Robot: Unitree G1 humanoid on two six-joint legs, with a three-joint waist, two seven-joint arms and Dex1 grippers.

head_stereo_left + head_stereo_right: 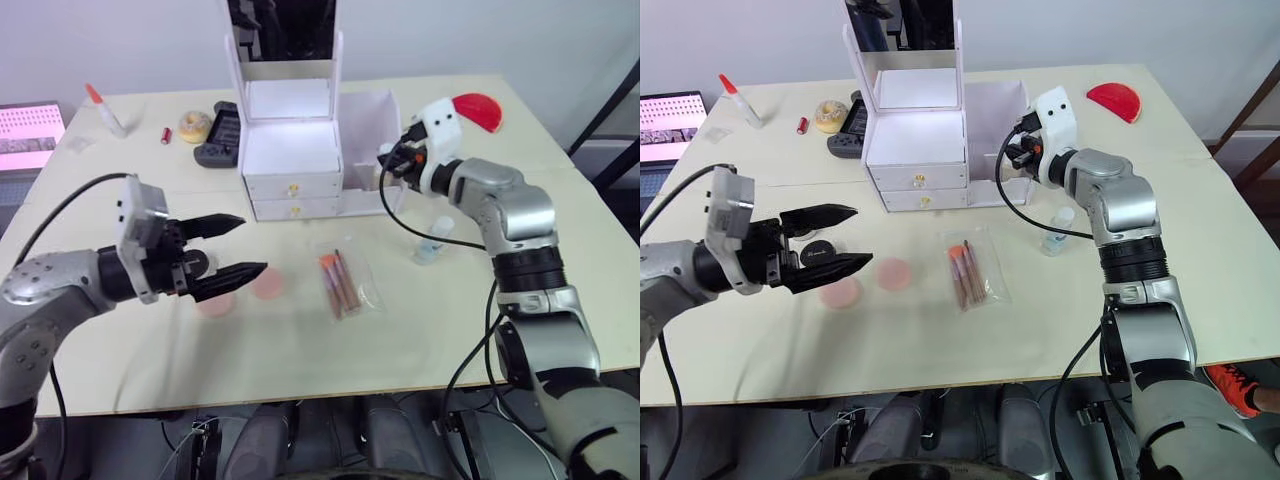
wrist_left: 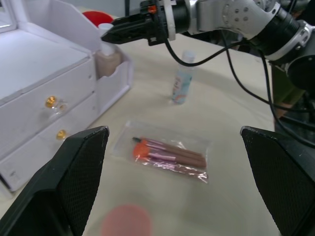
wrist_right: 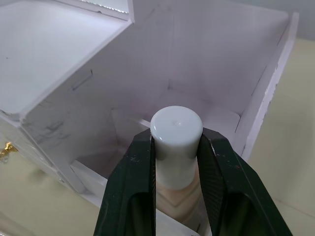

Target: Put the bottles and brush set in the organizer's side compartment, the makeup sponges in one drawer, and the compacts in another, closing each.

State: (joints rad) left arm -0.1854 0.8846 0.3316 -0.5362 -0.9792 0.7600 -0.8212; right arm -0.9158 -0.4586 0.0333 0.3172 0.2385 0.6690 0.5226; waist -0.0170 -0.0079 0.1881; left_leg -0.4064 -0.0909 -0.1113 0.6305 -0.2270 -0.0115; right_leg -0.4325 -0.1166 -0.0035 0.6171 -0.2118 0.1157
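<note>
The white organizer (image 1: 292,150) stands at the back middle of the table, mirror upright, both gold-knobbed drawers pushed in. My right gripper (image 3: 176,142) is shut on the white cap of the beige bottle (image 2: 106,56), which is upright at the front edge of the side compartment (image 1: 365,125). The pale blue bottle (image 1: 432,242) stands on the table to the right of the organizer. The brush set (image 1: 343,283) lies flat in front of the drawers. Two pink makeup sponges (image 1: 840,292) (image 1: 894,273) lie left of it. My left gripper (image 1: 252,245) hovers open above them, with a black compact (image 1: 818,255) beneath its fingers.
At the back left are a red-tipped glue bottle (image 1: 103,110), a small red item (image 1: 166,135), a yellow roll (image 1: 194,126) and a dark game controller (image 1: 220,135). A red half-round object (image 1: 478,110) lies back right. A laptop (image 1: 28,135) sits off the table's left edge.
</note>
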